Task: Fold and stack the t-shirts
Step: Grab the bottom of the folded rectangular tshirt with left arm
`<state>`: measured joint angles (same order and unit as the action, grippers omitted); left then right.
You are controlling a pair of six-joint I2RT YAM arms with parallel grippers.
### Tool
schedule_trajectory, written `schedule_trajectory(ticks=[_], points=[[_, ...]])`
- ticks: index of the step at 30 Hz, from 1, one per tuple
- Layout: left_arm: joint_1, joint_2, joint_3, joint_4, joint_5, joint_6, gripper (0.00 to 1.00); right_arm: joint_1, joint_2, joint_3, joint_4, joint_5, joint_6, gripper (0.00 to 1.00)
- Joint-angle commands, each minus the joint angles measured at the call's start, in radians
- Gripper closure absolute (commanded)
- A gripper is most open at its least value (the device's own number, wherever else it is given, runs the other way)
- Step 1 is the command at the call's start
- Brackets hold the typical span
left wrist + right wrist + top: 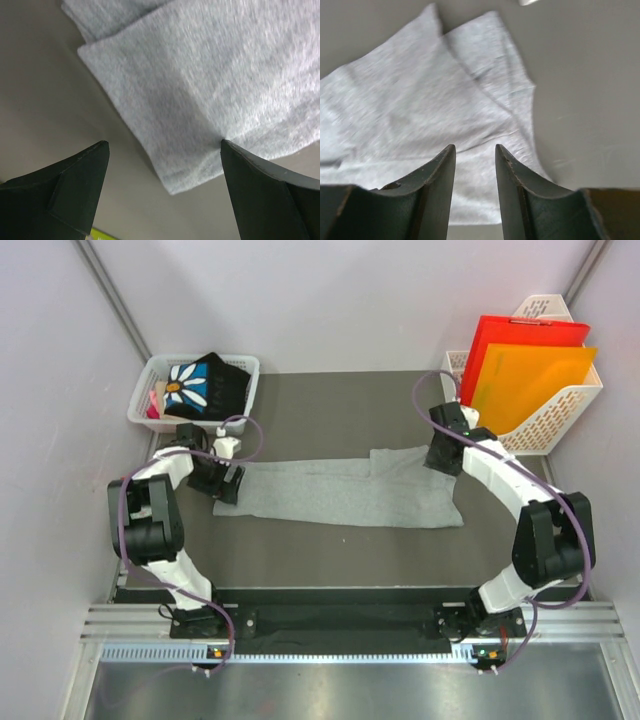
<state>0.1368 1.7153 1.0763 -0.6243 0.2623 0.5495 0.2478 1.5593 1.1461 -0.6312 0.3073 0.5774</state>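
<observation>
Working on the grey t-shirt (pixel 345 492): lies as a long narrow strip, left to right across the middle of the tabletop (pixel 330 410), probably narrowed so that one end can fold over the other. At the strip's left end, left hand (pixel 224 484) spread wide, straddling the cloth's corner and gripping nothing. At the right end, right hand (pixel 441 454) narrowed to a slim gap, well above the rumpled layers, with nothing visibly pinched. Black t-shirt (pixel 212 380) parked in the white basket (pixel 138 405) at far left, out of the way. Bare tabletop near and far of the strip for swinging an end across; tighter at far right, close to the file rack (pixel 560 410)
</observation>
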Motion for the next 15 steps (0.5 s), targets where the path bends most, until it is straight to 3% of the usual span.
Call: schedule_trajectory(ticks=[1,10,15], points=[[0.009,0.039,0.077,0.028,0.06,-0.051,0.03,0.109,-0.039,0.053,-0.033,0.061,-0.005,0.62],[0.029,0.101,0.099,0.035,0.106,-0.082,0.09,0.231,-0.012,0.052,-0.027,0.087,0.007,0.64],[0.037,0.127,0.083,0.046,0.111,-0.079,0.25,0.251,0.016,0.043,-0.019,0.085,0.009,0.66]])
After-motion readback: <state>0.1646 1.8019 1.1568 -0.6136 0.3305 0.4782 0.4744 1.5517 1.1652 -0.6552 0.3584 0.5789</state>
